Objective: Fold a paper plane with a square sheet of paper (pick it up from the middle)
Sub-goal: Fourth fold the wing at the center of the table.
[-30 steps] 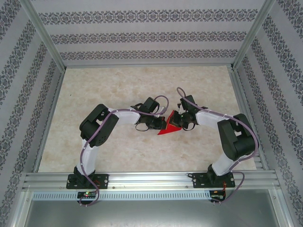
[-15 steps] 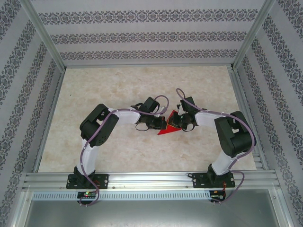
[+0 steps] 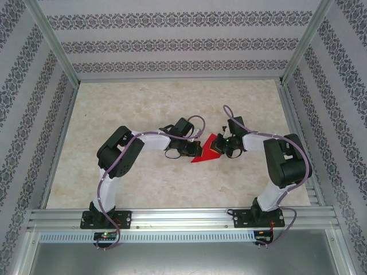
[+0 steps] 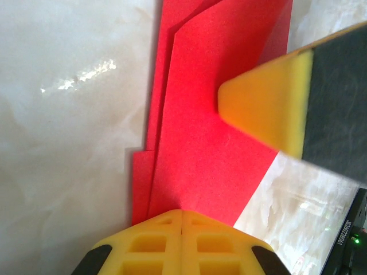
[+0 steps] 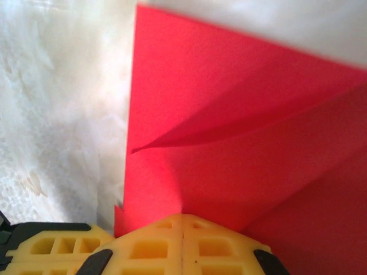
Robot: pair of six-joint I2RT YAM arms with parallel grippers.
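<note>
The square sheet of paper point(image 3: 207, 153) lies partly folded at the table's middle, all red faces up, between both grippers. My left gripper point(image 3: 198, 150) is shut on its left edge; in the left wrist view the yellow fingertips point(image 4: 182, 215) meet on the layered paper point(image 4: 212, 132). My right gripper point(image 3: 218, 148) is shut over the right side. In the right wrist view its fingertips point(image 5: 182, 220) press shut on top of the folded paper point(image 5: 241, 149), which has a diagonal crease. The right gripper's finger point(image 4: 269, 109) presses near the paper from the upper right in the left wrist view.
The marble-patterned table point(image 3: 143, 109) is walled by patterned panels, and an aluminium rail point(image 3: 183, 216) runs along the near edge. The left gripper's yellow fingers point(image 5: 51, 247) sit close at the lower left of the right wrist view.
The right wrist has drawn slightly to the right and turned, its shut jaws sliding over the paper. The left arm has stayed still.
</note>
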